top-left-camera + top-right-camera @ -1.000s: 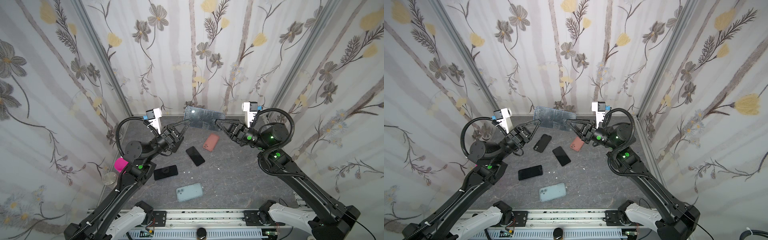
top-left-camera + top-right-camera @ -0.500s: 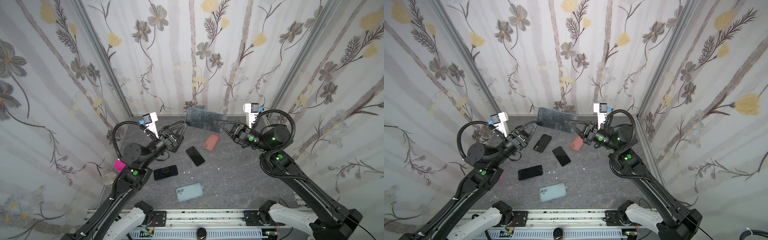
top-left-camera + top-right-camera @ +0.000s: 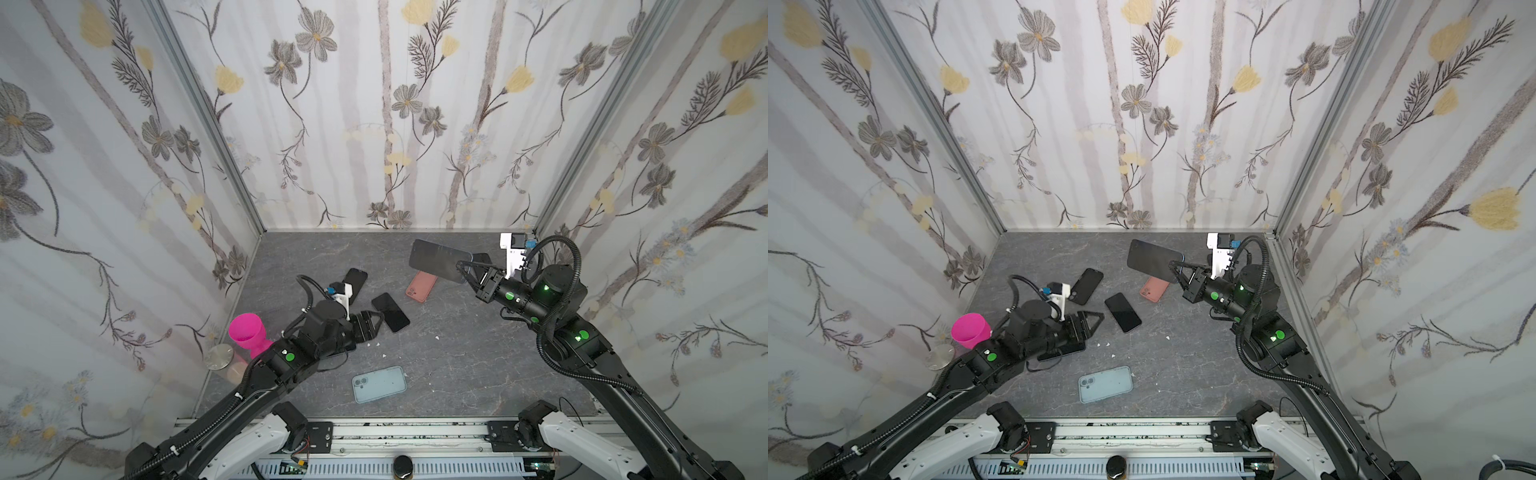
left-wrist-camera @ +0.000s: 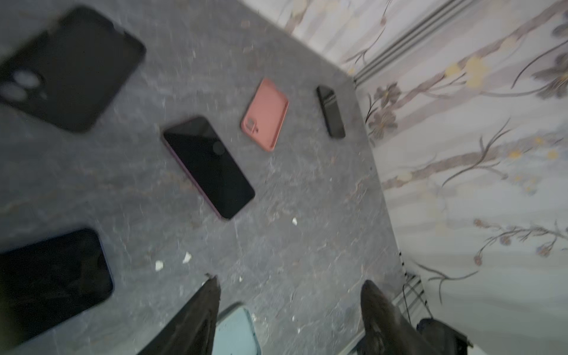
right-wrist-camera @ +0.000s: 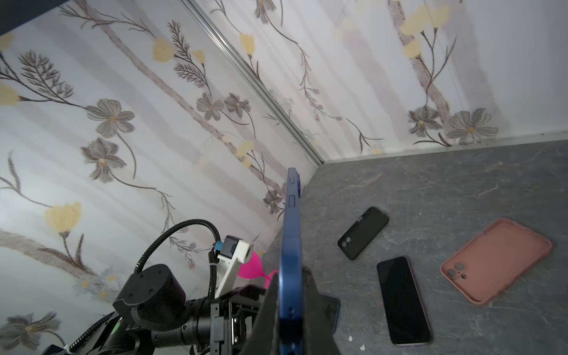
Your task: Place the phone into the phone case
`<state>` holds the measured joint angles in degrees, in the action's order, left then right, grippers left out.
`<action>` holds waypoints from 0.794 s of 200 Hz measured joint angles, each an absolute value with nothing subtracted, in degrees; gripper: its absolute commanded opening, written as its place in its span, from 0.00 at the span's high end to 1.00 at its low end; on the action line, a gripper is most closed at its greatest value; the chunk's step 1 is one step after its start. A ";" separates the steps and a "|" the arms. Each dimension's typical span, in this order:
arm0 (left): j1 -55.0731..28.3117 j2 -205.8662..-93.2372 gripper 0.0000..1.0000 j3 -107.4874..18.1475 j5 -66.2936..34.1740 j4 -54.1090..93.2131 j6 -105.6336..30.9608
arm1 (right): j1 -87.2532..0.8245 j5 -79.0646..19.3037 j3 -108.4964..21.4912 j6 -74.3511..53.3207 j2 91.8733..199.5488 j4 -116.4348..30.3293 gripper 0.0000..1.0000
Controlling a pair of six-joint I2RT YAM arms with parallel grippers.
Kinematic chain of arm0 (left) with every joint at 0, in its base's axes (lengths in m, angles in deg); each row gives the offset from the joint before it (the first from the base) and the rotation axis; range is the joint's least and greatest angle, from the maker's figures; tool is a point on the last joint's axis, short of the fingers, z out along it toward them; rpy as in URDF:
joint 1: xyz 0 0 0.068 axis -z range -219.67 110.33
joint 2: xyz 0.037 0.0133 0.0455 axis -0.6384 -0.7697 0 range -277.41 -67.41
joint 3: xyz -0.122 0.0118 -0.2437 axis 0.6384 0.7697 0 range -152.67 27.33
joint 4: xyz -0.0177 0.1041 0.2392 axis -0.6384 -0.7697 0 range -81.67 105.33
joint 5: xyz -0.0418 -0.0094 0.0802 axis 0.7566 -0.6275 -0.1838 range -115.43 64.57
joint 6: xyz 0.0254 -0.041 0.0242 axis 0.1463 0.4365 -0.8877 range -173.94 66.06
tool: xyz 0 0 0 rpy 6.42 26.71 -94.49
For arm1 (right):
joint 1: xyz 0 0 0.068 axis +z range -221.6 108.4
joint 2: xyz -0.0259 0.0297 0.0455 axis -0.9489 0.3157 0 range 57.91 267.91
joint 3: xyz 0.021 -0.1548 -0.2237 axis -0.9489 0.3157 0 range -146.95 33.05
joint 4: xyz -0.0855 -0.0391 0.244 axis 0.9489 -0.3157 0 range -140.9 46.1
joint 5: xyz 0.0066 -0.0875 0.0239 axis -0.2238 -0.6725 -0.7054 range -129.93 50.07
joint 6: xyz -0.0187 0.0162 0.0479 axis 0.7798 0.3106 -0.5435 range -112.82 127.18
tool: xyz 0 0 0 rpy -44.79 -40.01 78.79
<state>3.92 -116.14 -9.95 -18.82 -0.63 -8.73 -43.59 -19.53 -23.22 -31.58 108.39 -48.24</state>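
Note:
My right gripper (image 3: 462, 267) is shut on one end of a dark-screened phone (image 3: 439, 260) with a blue shell round its edge (image 5: 290, 239), held in the air near the back right. In the right wrist view both fingers (image 5: 312, 292) press its two faces. My left gripper (image 3: 369, 325) hangs open and empty low over the table at the left; in the left wrist view its tips (image 4: 212, 287) stand wide apart. A light blue case (image 3: 379, 383), a salmon case (image 3: 421, 286) and a black case (image 3: 355, 280) lie on the table. A black phone (image 3: 390, 311) lies in the middle.
A magenta cup (image 3: 248, 334) and a clear cup (image 3: 219, 356) sit at the left wall. Another dark phone (image 3: 1059, 353) lies partly under the left arm, and one more (image 4: 330, 110) lies near the back right corner. White crumbs (image 3: 376, 344) dot the grey table (image 3: 457, 374).
My left gripper has let go of the raised phone, opened, and dropped back toward the table at the left. The right gripper has kept the phone and carried it lower and to the right.

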 measured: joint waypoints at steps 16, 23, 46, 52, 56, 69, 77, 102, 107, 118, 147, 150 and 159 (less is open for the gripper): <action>8.38 -118.37 0.29 -6.86 -18.86 -0.68 -5.54 | -43.94 -21.02 -22.28 -30.38 107.89 -50.89 1.00; 9.67 -119.66 0.30 -6.12 -18.91 -0.33 -4.45 | -44.09 -21.06 -21.93 -30.09 107.86 -51.76 1.00; 12.95 -124.79 0.32 -4.44 -18.47 3.15 -1.67 | -44.33 -22.28 -21.19 -29.55 107.93 -53.68 1.00; 13.30 -126.13 0.33 -4.20 -17.88 4.31 -1.17 | -44.42 -22.28 -21.19 -29.31 108.06 -53.86 1.00; 13.43 -126.94 0.33 -4.09 -17.66 5.00 -0.95 | -44.46 -22.31 -21.19 -29.15 108.13 -53.88 1.00; 13.58 -129.67 0.33 -3.80 -17.51 7.47 -0.10 | -44.64 -22.57 -21.28 -29.17 108.37 -53.92 1.00; 13.78 -131.44 0.33 -3.74 -16.76 9.00 0.23 | -44.68 -22.79 -21.47 -29.15 108.54 -53.92 1.00; 14.33 -135.77 0.34 -3.61 -14.45 12.22 0.56 | -44.83 -22.98 -21.60 -28.74 108.63 -53.88 1.00; 14.44 -136.49 0.34 -3.61 -14.23 12.50 0.60 | -44.88 -23.20 -21.60 -28.74 108.69 -53.88 1.00; 14.61 -137.56 0.34 -3.59 -13.53 12.83 0.67 | -44.94 -23.44 -21.60 -28.72 108.94 -53.88 1.00; 15.27 -139.24 0.34 -3.39 -11.50 13.57 0.67 | -45.12 -23.64 -21.41 -28.32 109.57 -53.86 1.00; 15.31 -139.55 0.34 -3.41 -11.06 13.59 0.64 | -45.16 -23.59 -21.36 -28.32 109.68 -53.84 1.00; 15.42 -140.88 0.34 -3.50 -10.08 13.81 0.32 | -45.21 -23.57 -21.36 -28.30 110.01 -53.86 1.00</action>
<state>15.42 -140.88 -3.50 -10.08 13.81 0.32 -45.21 -23.57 -21.36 -28.30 110.01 -53.86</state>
